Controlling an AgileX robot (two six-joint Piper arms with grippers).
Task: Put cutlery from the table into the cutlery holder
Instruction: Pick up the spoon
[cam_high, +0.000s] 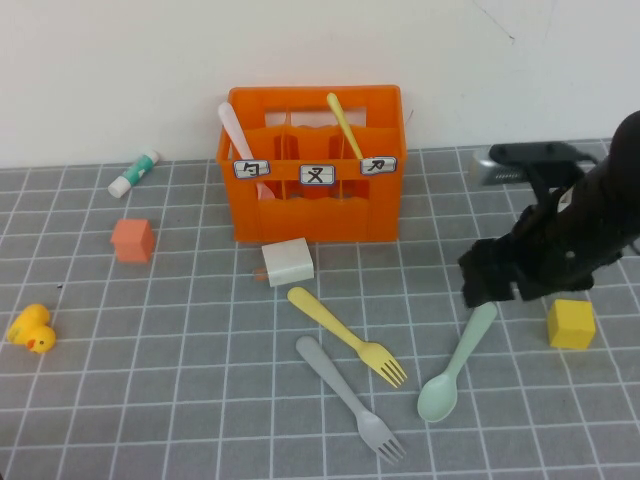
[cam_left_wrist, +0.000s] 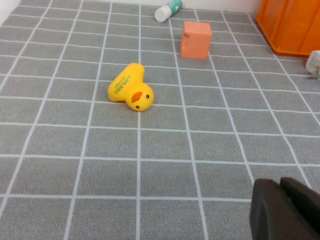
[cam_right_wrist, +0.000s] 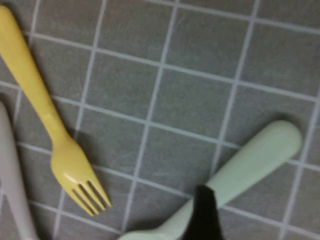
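Note:
The orange cutlery holder (cam_high: 315, 200) stands at the back middle of the table (cam_high: 200, 400), with a pale pink utensil (cam_high: 238, 140) and a yellow utensil (cam_high: 343, 122) standing in it. A yellow fork (cam_high: 345, 335), a grey fork (cam_high: 350, 398) and a mint-green spoon (cam_high: 458, 365) lie in front of it. My right gripper (cam_high: 488, 280) hangs just over the far end of the spoon's handle; the right wrist view shows the gripper (cam_right_wrist: 202, 220) over the spoon (cam_right_wrist: 250, 160), beside the yellow fork (cam_right_wrist: 45, 115). My left gripper (cam_left_wrist: 282, 200) is shut and empty, low over the table at the left.
A white block (cam_high: 288, 262) lies just in front of the holder. A salmon cube (cam_high: 132, 240), a yellow duck (cam_high: 32, 328) and a white-and-green tube (cam_high: 135, 173) are on the left. A yellow cube (cam_high: 571, 323) sits right of my right gripper.

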